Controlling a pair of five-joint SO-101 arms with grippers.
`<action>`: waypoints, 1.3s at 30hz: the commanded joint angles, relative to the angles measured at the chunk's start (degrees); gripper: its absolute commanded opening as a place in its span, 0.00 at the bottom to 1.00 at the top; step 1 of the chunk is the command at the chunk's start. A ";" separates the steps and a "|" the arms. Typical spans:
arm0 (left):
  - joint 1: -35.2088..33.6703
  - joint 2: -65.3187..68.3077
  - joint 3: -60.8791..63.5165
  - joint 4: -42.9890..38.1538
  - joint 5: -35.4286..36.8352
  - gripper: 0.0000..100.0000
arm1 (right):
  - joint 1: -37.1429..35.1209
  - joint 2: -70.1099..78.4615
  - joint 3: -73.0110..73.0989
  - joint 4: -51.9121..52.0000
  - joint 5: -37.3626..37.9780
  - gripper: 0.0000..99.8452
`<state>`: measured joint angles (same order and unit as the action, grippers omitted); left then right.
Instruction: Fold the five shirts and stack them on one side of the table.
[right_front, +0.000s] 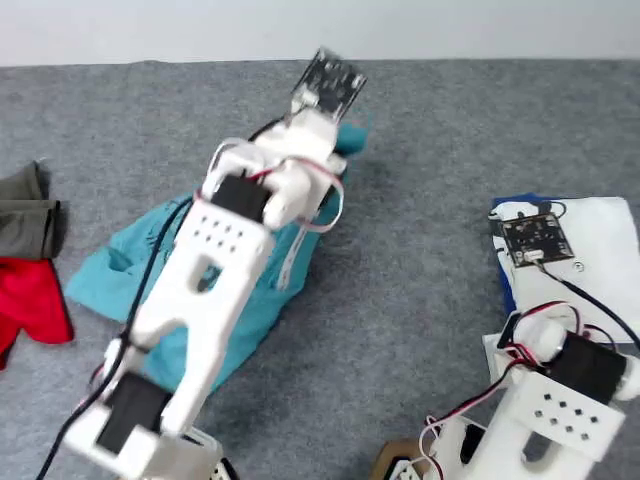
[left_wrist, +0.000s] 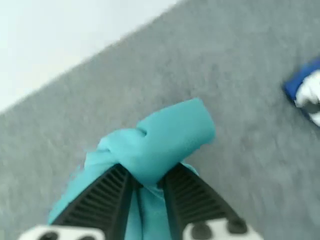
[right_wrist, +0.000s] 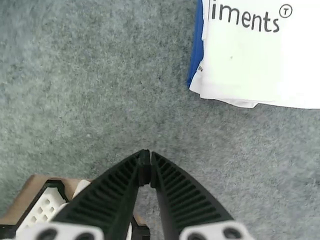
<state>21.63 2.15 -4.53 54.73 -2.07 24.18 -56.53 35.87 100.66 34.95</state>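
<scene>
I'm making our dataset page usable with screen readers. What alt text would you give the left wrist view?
The left arm's black ribbed gripper is shut on a bunched fold of a teal fabric shirt, seen from just behind the fingers. The grey felt-like table surface stretches beyond it, with blue and white cloth farther off.

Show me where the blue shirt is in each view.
High view: the blue shirt peeks out at right from under the white shirt.
Left wrist view: the blue shirt is a sliver far off, past the teal shirt pinched in the left gripper.
Right wrist view: the blue shirt is a strip under the white shirt, beyond the right gripper.
Shared landmark: the white shirt on it.
</scene>
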 joint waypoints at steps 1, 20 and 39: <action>-0.62 6.95 -17.36 0.62 0.62 0.04 | -0.75 -0.66 -0.18 2.07 1.23 0.01; -7.03 26.64 -60.97 45.71 -6.07 0.16 | -13.76 -0.57 -0.35 2.24 0.88 0.10; -55.65 14.68 -44.35 45.71 -12.22 0.16 | -59.21 28.62 -19.25 2.24 -13.10 0.08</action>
<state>-28.22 20.88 -49.89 99.38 -12.44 -30.42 -33.32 22.77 100.66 23.34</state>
